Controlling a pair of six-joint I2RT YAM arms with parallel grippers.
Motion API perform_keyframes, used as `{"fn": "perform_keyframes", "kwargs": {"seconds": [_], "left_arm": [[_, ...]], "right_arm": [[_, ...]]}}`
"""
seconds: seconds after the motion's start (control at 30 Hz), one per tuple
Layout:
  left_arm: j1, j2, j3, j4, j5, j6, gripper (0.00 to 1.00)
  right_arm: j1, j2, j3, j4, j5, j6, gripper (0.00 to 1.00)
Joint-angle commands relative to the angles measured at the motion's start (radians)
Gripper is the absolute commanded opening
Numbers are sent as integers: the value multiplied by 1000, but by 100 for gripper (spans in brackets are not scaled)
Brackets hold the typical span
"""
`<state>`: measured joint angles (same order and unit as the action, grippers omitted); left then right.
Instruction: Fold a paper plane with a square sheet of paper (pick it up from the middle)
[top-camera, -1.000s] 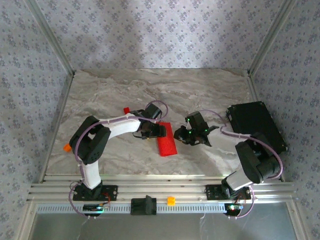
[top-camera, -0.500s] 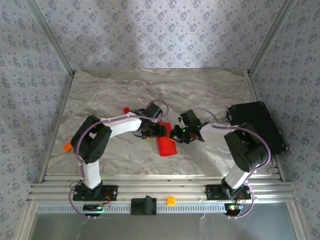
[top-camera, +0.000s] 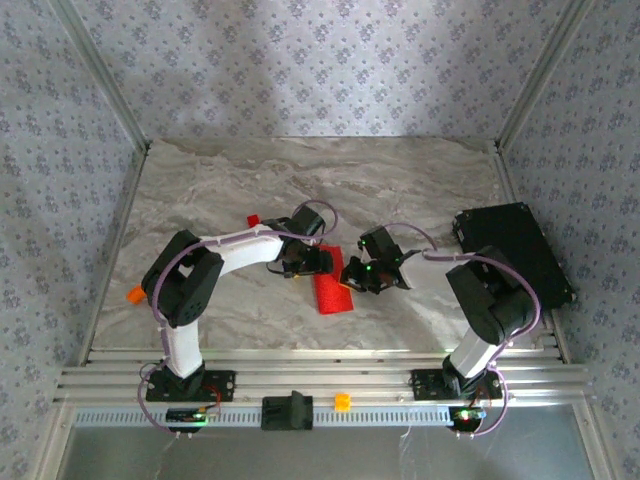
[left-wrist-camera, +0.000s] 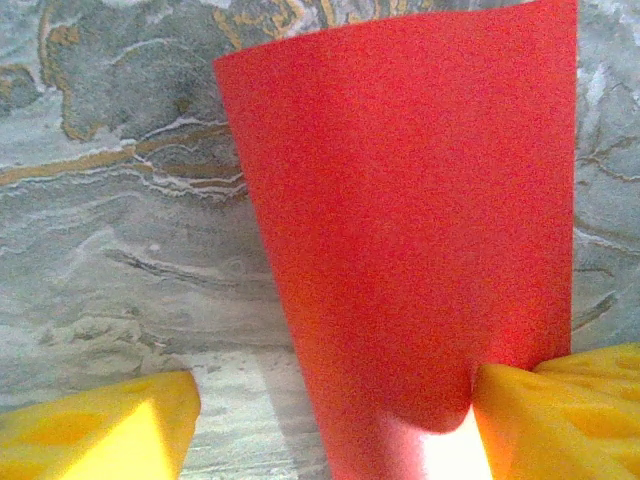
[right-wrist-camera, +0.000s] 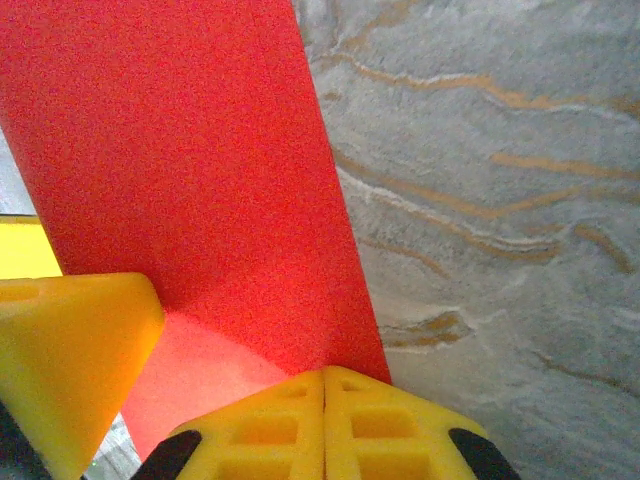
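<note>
The square sheet of paper (top-camera: 331, 291) is bright red and lies as a folded rectangle on the marble table (top-camera: 300, 180). My left gripper (top-camera: 312, 262) is at its far left end, open. In the left wrist view the paper (left-wrist-camera: 420, 220) runs between the wide-apart yellow fingers (left-wrist-camera: 90, 425), and the right finger touches its edge, where a layer curls up. My right gripper (top-camera: 354, 276) sits at the paper's right edge. Its fingers (right-wrist-camera: 400, 430) are shut together, tips resting on the red paper (right-wrist-camera: 180, 160). Whether any paper is pinched between them is hidden.
A tiny red block (top-camera: 253, 219) lies behind the left arm. An orange block (top-camera: 133, 294) sits at the table's left edge. A black box (top-camera: 515, 250) stands on the right. On the front rail are a black part (top-camera: 289, 411) and a small orange piece (top-camera: 342, 401).
My right gripper has moved left up to the paper's edge and shut. The left gripper and the paper have stayed in place.
</note>
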<state>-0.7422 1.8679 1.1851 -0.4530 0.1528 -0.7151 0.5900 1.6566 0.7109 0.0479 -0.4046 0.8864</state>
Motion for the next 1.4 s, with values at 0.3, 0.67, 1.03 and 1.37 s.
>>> {"fn": "perform_keyframes", "kwargs": {"seconds": [0.3, 0.67, 1.03, 1.37], "left_arm": [[-6, -52, -17, 33, 45, 56, 76], [1, -173, -136, 171, 137, 60, 69], [-2, -112, -134, 189, 195, 65, 62], [-19, -49, -115, 162, 148, 72, 54]], "right_arm": [[73, -57, -110, -65, 191, 221, 5], [86, -109, -150, -38, 251, 307, 5], [70, -111, -180, 15, 225, 299, 5], [56, -115, -185, 58, 198, 283, 8]]}}
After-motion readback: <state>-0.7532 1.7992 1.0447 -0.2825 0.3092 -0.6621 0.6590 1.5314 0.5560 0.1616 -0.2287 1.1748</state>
